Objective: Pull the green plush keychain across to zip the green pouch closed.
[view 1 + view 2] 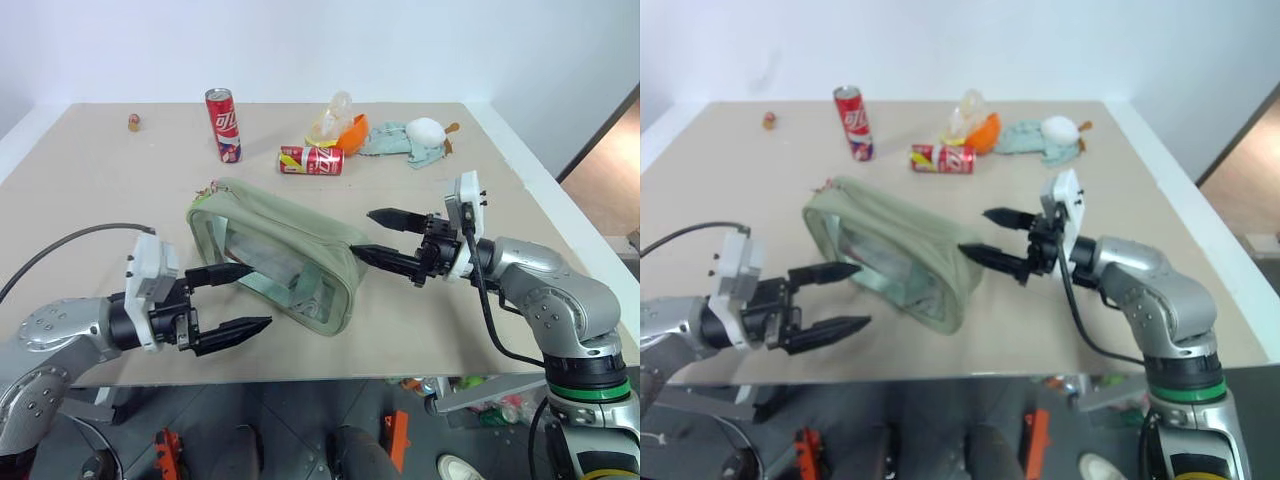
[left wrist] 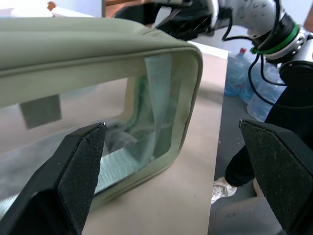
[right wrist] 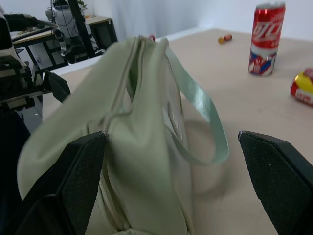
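Both grippers are wide open and holding nothing. The left gripper [image 1: 238, 298] hangs level at the pouch's near long side, its two black tapered fingers pointing at the clear window; the upper finger [image 1: 222, 273] sits just at the pouch's edge, and whether it touches I cannot tell. In the left wrist view the ribbed finger pads [image 2: 80, 166] frame the window's rounded corner, with shiny plastic and pale green webbing behind it.

The right gripper [image 1: 385, 235] comes in from the other side, fingers spread level toward the pouch's end. Its lower finger [image 1: 375, 257] reaches right up to the fabric at the corner; contact is hard to call. The right wrist view looks along the pouch's narrow end, with soft matte cloth, a seam line and a glossy green strap [image 3: 205, 117] looping off to the side.

The green pouch [image 1: 275, 250] stands on its long edge near the middle of the tan table [image 1: 100, 200], set at a slant between the two grippers. The green plush keychain [image 1: 209, 189] is a small fuzzy tuft at the pouch's far end, away from both grippers.

Beyond it are an upright red can [image 1: 223, 125], a second red can [image 1: 311, 160] lying on its side, an orange bowl [image 1: 352, 133] and a crumpled teal cloth [image 1: 395, 140].
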`<move>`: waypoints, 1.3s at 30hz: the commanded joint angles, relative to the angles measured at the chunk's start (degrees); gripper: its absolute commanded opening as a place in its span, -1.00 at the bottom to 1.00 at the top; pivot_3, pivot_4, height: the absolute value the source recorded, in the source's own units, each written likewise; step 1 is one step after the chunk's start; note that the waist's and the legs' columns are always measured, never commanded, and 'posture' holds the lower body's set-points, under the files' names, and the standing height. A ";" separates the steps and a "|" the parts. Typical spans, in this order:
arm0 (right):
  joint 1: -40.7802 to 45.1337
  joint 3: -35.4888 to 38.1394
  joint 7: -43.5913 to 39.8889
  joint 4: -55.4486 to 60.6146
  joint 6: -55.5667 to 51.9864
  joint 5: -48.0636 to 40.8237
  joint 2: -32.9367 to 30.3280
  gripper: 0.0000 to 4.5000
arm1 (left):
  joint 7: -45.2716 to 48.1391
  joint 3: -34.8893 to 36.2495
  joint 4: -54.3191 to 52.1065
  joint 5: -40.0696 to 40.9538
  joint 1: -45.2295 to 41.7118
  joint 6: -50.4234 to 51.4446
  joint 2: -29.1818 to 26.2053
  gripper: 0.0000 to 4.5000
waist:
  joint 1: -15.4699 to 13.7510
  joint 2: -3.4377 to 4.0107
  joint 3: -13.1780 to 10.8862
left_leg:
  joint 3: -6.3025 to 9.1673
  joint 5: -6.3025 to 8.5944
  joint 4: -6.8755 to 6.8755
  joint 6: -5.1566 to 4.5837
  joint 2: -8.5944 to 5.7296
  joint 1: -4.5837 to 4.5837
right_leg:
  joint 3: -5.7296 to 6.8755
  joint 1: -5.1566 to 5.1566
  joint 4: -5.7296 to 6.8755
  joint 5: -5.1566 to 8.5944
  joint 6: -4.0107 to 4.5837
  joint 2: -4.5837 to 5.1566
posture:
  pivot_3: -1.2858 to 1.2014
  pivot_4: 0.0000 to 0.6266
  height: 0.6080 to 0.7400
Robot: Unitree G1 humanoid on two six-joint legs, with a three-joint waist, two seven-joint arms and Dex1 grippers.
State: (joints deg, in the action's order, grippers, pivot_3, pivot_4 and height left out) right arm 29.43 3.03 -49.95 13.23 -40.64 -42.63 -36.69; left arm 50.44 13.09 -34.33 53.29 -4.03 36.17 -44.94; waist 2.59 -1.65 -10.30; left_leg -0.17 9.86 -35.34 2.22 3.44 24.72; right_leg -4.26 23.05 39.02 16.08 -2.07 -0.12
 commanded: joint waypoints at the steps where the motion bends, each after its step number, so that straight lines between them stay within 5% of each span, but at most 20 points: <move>1: 0.53 1.14 -0.61 0.95 -0.71 -1.59 0.37 0.65 | -1.00 -0.03 -0.94 -0.62 -0.74 -0.75 0.40 1.00 | 0.00 0.00 0.00 | 0.01 0.00 0.00 0.00 0.01 0.00 | 0.00 0.00 0.00 0.00 0.01 -0.02 | 0.03 -0.52 1.00; 12: 0.29 0.34 -3.35 1.38 -2.22 -2.67 0.62 -0.96 | -1.93 -0.79 -0.24 -2.08 -1.63 -0.81 0.88 1.00 | 0.01 0.00 0.00 | 0.04 0.00 -0.03 0.00 0.12 -0.01 | 0.01 0.01 0.01 -0.07 0.09 -0.16 | 0.03 -0.52 1.00; 21: 6.07 -2.67 -13.59 -6.30 6.47 5.44 -4.04 -0.96 | -2.70 -1.73 -0.45 -1.69 -3.15 -0.44 1.48 1.00 | 0.02 0.02 -0.02 | 0.01 0.00 -0.05 0.00 0.12 -0.01 | -0.01 0.02 0.01 -0.10 0.07 -0.16 | 0.03 -0.52 1.00; 30: 25.23 -9.48 -29.71 -41.67 30.19 22.09 -3.52 -0.96 | -2.50 -3.87 0.48 -2.59 -5.21 -0.77 2.33 1.00 | 0.05 0.03 -0.03 | -0.01 -0.02 -0.07 -0.01 0.14 -0.03 | -0.04 0.03 0.01 -0.17 0.09 -0.23 | 0.03 -0.52 1.00; 34: 29.10 -8.83 -32.58 -49.24 31.33 23.27 -2.20 -0.96 | -2.63 -3.87 0.01 -2.82 -4.78 -0.75 2.49 1.00 | 0.06 0.03 -0.03 | -0.02 -0.01 -0.04 -0.01 0.13 -0.01 | -0.05 0.05 0.01 -0.33 0.42 -0.22 | 0.03 -0.52 1.00; 35: 29.66 -7.72 -32.17 -49.37 30.53 22.60 -1.91 -0.68 | -2.71 -3.67 -0.20 -2.84 -4.50 -0.65 2.44 1.00 | 0.06 0.03 -0.03 | -0.02 0.00 -0.03 -0.02 0.13 -0.01 | -0.05 0.05 0.01 -0.33 0.43 -0.23 | 0.03 -0.52 1.00; 39: 29.78 -1.59 -27.92 -43.52 22.27 17.12 -2.25 -0.12 | -2.80 -2.91 -0.74 -2.67 -3.64 -0.40 2.04 1.00 | 0.04 0.09 -0.07 | 0.00 0.00 -0.04 -0.02 0.13 0.00 | -0.04 0.06 0.03 -0.33 0.45 -0.22 | 0.03 -0.52 1.00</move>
State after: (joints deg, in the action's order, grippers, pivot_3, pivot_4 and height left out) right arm 57.39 -3.14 -79.69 -35.20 -15.04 -22.10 -37.98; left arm 47.74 8.85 -33.20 50.36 -7.78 36.18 -42.34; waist 2.63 -1.56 -10.37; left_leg -0.17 9.86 -35.38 2.21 3.57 24.74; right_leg -4.30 23.12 39.05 15.75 -1.62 -0.32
